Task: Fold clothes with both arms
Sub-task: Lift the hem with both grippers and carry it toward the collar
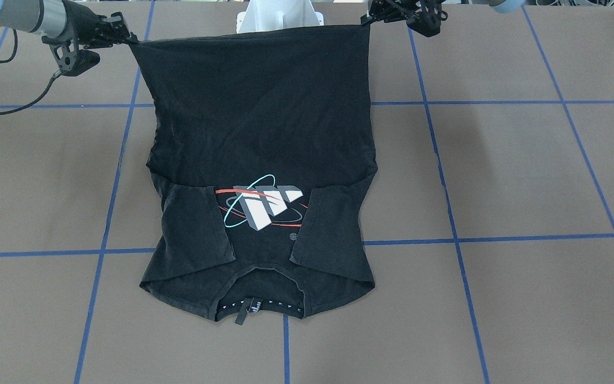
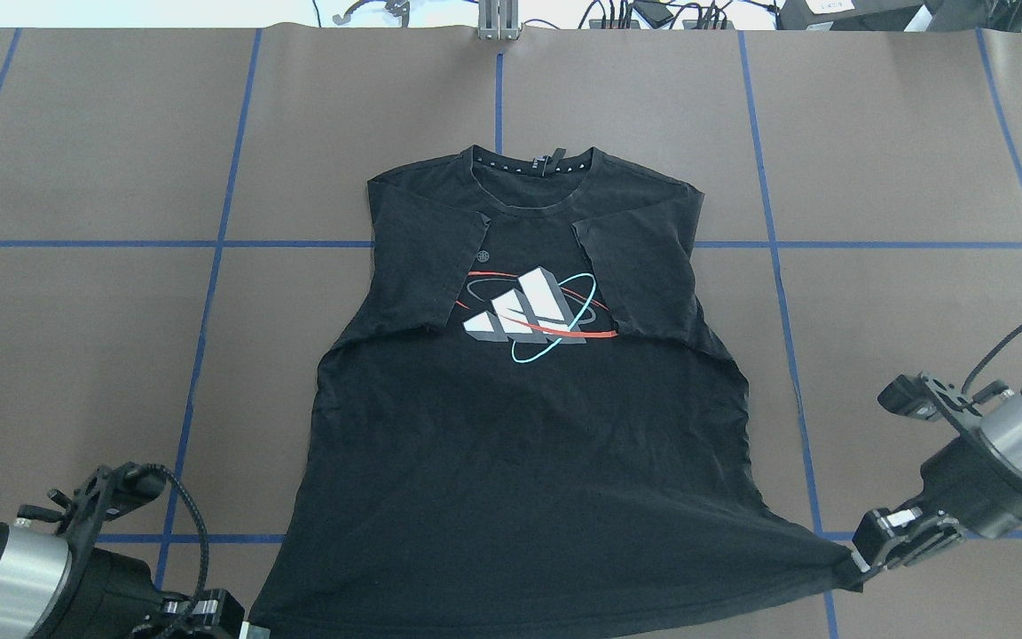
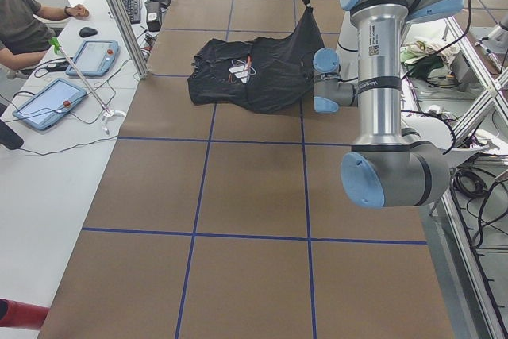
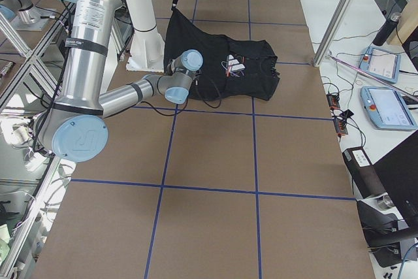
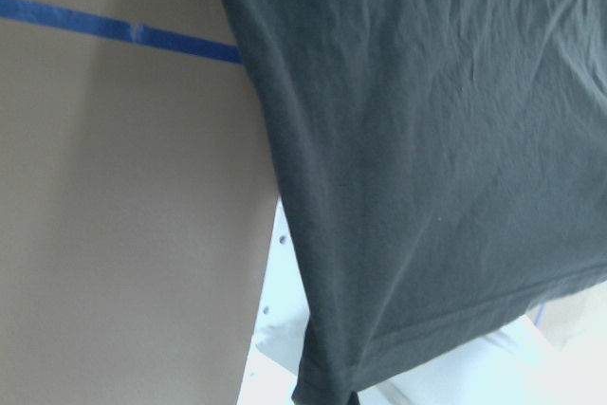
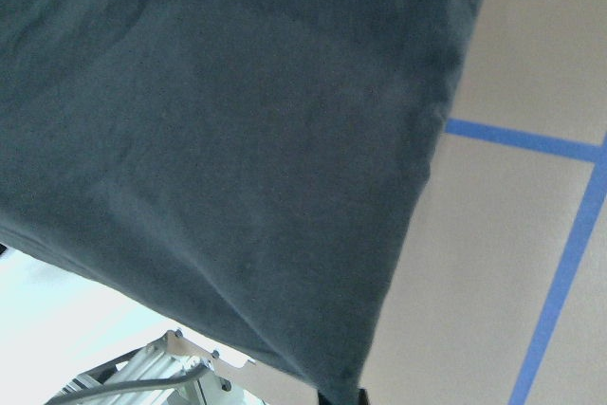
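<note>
Gripping hem corners | T-shirt [image 2: 520,461]: 1 | left tool [image 2: 247,629], right tool [image 2: 859,568]: 2 clamped

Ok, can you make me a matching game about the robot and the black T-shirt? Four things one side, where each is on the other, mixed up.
Things
1. left gripper
2. right gripper
3. sleeves
4. collar

Places
a. folded in over the front of the T-shirt
b. flat on the table, farthest from the robot
c. pinching a hem corner, overhead view's right
d. pinching a hem corner, overhead view's left

Pairs: 1-d, 2-c, 3-a, 4-b
</note>
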`<move>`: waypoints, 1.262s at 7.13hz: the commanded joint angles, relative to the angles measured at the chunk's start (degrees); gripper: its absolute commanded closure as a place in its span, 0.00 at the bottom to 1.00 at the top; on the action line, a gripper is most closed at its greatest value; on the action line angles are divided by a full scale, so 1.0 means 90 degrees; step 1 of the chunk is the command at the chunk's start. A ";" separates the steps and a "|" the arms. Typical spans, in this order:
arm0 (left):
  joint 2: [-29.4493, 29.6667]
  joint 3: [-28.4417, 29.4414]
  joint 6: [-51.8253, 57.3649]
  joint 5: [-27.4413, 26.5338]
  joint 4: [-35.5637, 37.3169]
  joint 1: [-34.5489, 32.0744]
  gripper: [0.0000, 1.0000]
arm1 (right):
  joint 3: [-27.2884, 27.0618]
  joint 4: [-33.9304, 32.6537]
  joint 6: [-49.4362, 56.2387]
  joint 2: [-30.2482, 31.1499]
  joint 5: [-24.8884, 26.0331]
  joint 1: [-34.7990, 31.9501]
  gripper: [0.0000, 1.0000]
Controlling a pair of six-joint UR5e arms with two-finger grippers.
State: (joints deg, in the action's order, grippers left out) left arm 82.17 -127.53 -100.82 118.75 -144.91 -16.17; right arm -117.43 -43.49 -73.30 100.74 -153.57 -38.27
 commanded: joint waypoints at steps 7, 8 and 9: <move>0.2723 0.3210 0.0929 0.1738 -0.0003 -0.3700 1.00 | 0.3923 -0.0011 0.0691 -0.3604 -0.0359 -0.2719 1.00; 0.3044 0.3590 0.0929 0.1631 -0.0003 -0.3789 1.00 | 0.4303 -0.0011 0.0684 -0.3924 -0.0349 -0.2846 1.00; 0.3473 0.4019 0.0929 0.1292 -0.0003 -0.3790 1.00 | 0.4607 -0.0021 0.0674 -0.4169 -0.0194 -0.2837 1.00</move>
State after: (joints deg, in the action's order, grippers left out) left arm 109.29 -95.84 -92.56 133.00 -144.93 -49.76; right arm -79.69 -43.57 -67.50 66.13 -156.44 -63.27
